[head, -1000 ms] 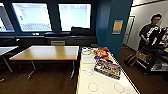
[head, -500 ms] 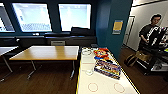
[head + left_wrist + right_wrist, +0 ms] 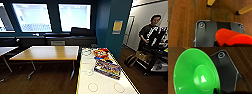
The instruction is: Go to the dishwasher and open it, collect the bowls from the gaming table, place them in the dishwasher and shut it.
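The gaming table (image 3: 105, 86), long and white with a yellow strip on its edge, runs away from the robot along the right half of the head view, with its near end under the camera. On it lie a colourful flat box (image 3: 108, 68) near the right edge, a red and orange snack bag (image 3: 101, 53) behind it toward the far end, and a pale round thing (image 3: 86, 52) by the far left corner that may be a bowl, but it is too blurred to be sure. A wooden-topped table (image 3: 47, 53) stands just beside the far left side, and a person (image 3: 150, 31) with a control rig stands well apart on the right. In the right wrist view a bright green bowl (image 3: 198, 73) sits very close to the camera, tilted so that its inside faces the lens, over brown floor; I judge that the right gripper is carrying it by the rim, although the fingers are not clear. In the left wrist view an orange-red rounded thing (image 3: 233, 36) is just in front of the camera above the floor, and I cannot tell if the left gripper is closed on it. No dishwasher is seen here, so the green bowl is at the right arm, and the long axis of the table points straight ahead.
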{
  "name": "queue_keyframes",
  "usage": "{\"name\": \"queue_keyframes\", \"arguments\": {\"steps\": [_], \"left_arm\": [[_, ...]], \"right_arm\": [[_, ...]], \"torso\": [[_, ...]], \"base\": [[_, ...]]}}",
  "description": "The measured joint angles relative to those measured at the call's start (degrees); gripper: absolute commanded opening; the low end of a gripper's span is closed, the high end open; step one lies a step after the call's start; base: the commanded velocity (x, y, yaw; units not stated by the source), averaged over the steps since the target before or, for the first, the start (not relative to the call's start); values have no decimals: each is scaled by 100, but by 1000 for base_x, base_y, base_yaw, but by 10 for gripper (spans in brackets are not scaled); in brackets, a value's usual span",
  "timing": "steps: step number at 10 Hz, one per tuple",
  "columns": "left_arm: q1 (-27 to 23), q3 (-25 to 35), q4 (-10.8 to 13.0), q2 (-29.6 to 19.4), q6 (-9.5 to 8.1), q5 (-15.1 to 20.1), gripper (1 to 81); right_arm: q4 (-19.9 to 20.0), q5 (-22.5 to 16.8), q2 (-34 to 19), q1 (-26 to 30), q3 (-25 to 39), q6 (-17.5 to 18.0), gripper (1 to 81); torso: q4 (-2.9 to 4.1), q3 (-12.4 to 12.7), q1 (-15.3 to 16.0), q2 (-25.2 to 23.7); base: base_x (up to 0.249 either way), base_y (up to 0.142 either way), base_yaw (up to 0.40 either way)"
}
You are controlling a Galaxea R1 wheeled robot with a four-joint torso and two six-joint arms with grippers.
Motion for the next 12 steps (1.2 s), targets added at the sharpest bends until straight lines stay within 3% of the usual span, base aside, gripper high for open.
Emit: {"name": "queue_keyframes", "arguments": {"steps": [12], "left_arm": [[54,0,255,245,11,29,10]], "right_arm": [[-268,37,610,-15,-835,22,10]], "torso": [[0,5,-7,-9]], "base": [[-85,0,0]]}}
